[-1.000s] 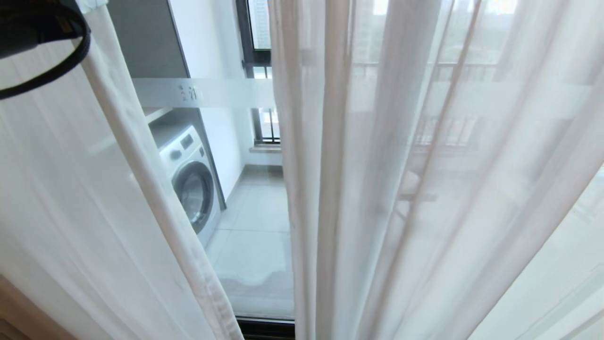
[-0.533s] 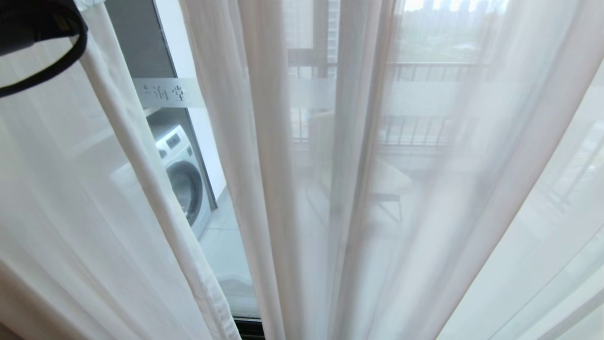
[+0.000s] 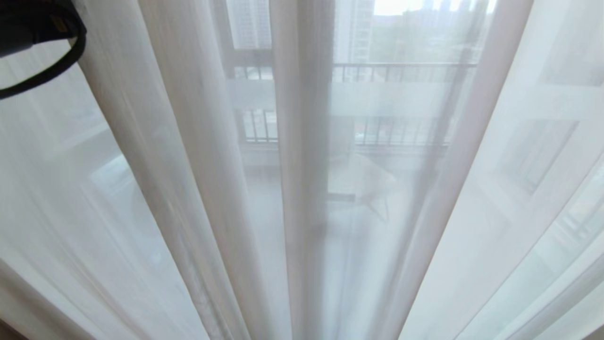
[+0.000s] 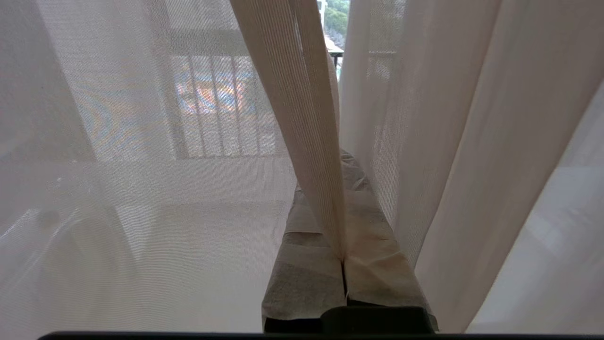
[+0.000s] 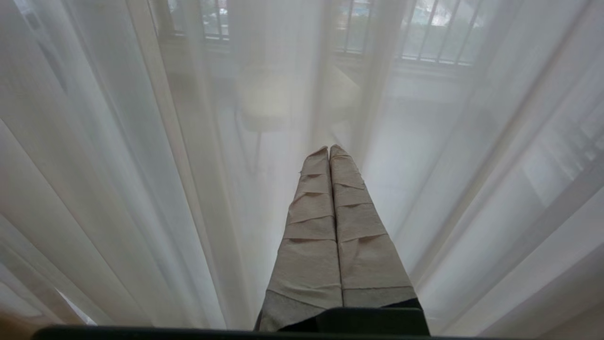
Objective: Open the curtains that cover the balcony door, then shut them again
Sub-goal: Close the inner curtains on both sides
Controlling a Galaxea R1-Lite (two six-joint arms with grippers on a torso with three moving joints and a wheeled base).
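The curtains (image 3: 302, 189) fill the head view as thin white sheers, hanging in folds with no gap between them. Through them the balcony door shows dimly as a frosted white band (image 3: 387, 99). In the left wrist view my left gripper (image 4: 341, 163) is shut on the ribbed hem of a sheer (image 4: 306, 118), which runs up from between the taped fingers (image 4: 373, 255). A black part with a cable loop (image 3: 42, 71) sits at the upper left of the head view. My right gripper (image 5: 329, 148) is shut and empty, pointing at the sheers (image 5: 141, 165) just in front of it.
Beyond the glass, blurred by the fabric, are a balcony railing (image 3: 401, 68) and a pale chair-like shape (image 3: 368, 184). A sliver of brown floor (image 3: 5, 333) shows at the lower left corner.
The whole head view has shifted as the camera moved right. The gap between the two sheers, which showed bare glass and a washing machine, has closed. My left gripper keeps its hold.
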